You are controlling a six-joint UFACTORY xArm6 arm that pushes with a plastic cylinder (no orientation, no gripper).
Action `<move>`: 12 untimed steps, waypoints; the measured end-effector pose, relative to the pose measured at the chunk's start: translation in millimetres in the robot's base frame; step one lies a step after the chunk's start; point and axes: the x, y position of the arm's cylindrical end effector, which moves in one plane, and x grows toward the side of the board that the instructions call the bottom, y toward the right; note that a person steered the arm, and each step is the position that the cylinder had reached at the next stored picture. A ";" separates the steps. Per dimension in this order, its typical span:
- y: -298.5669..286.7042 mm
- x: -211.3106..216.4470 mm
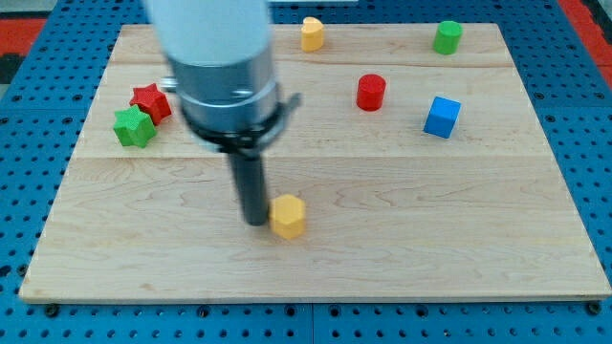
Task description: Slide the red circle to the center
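Observation:
The red circle (371,92) is a short red cylinder on the wooden board (459,210), right of centre toward the view's top. My tip (255,222) rests on the board left of centre toward the view's bottom, touching or almost touching the left side of a yellow hexagonal block (288,215). The tip is well to the lower left of the red circle.
A blue cube (442,117) lies right of the red circle. A green cylinder (447,36) and a yellow block (312,33) sit at the view's top edge. A red star (151,101) and a green star (133,126) touch at the left.

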 end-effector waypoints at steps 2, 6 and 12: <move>156.9 8.2; 57.0 -168.0; -2.3 -218.3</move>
